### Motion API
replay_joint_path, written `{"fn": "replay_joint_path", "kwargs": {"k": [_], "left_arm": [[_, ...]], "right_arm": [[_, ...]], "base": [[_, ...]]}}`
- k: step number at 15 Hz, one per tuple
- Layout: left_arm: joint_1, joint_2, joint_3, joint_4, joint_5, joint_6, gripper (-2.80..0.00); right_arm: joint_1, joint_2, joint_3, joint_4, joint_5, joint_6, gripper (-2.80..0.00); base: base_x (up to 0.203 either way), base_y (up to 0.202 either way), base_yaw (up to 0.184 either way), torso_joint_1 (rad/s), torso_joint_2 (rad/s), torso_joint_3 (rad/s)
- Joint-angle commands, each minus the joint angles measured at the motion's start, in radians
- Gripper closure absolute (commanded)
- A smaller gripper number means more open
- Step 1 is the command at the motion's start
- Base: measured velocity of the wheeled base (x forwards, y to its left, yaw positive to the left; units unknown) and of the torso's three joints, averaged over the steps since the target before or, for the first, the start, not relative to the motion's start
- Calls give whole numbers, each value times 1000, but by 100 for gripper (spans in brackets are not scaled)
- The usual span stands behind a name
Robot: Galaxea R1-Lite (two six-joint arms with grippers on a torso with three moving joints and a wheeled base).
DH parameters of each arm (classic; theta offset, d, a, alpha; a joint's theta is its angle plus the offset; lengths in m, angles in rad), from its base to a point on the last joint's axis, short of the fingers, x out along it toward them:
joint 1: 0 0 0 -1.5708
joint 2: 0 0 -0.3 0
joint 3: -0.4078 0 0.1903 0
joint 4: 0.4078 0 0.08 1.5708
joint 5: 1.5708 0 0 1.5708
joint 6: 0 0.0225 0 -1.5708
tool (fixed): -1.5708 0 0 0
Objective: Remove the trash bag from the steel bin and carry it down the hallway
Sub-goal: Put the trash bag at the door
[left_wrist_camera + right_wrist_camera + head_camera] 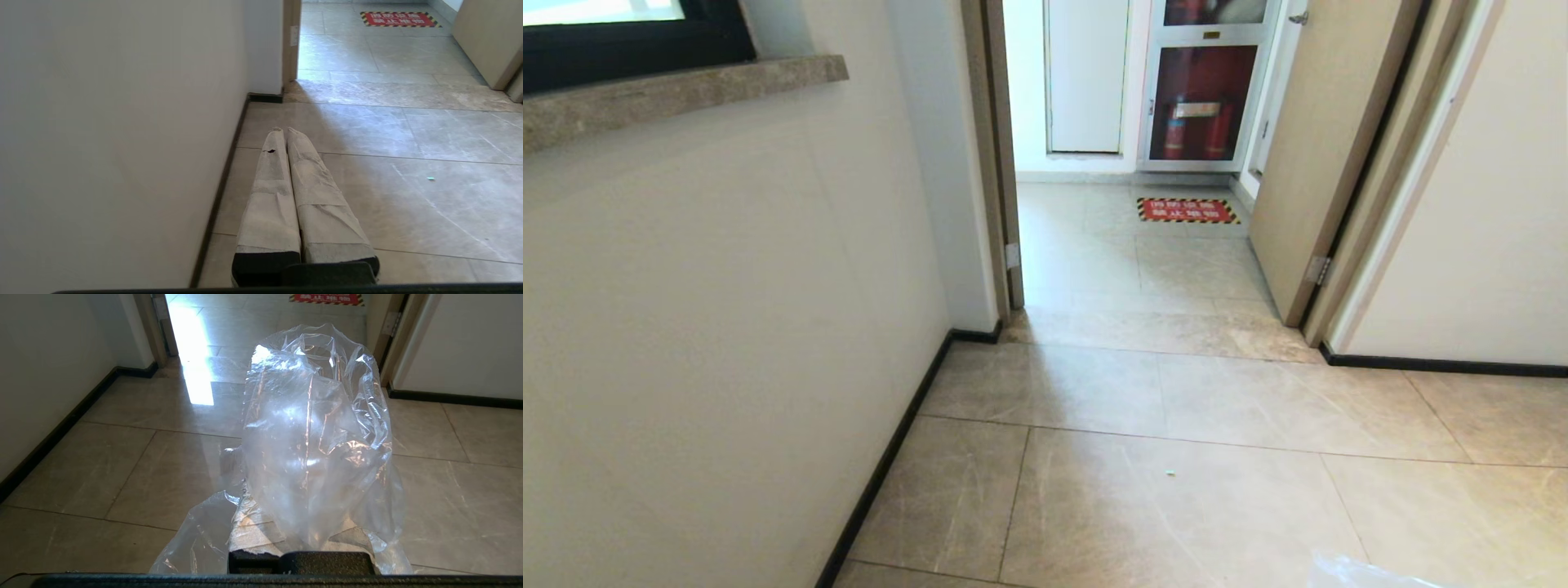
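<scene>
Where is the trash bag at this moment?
The trash bag is draped over the shut right gripper above the hallway floor; in the head view only a corner shows at the bottom right edge.

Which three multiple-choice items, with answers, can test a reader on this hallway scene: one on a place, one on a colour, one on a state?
1. Where does the floor sticker lie?
A. beyond the doorway
B. on the window sill
C. beside the left gripper

2. What colour is the baseboard?
A. white
B. black
C. red

3. How is the door?
A. shut
B. removed
C. open

Answers:
1 A: the floor sticker lies past the doorway, before the fire cabinet.
2 B: the baseboard is a black strip under the white wall.
3 C: the door is swung aside.
</scene>
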Motion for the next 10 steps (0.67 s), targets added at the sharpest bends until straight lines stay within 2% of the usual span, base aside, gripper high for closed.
{"fn": "replay_joint_path", "kwargs": {"k": [1,6,8,10], "left_arm": [[0,0,0,0,0,0,0],[0,0,0,0,0,11,0],[0,0,0,1,-1,7,0],[0,0,0,1,-2,4,0]], "right_arm": [[1,0,0,0,0,0,0],[0,0,0,0,0,0,0],[1,0,0,1,0,0,0],[0,0,1,1,0,0,0]], "base": [[0,-190,1,0,0,4],[0,-188,-1,2,3,2],[0,-83,-11,0,6,4],[0,0,0,0,0,0]]}}
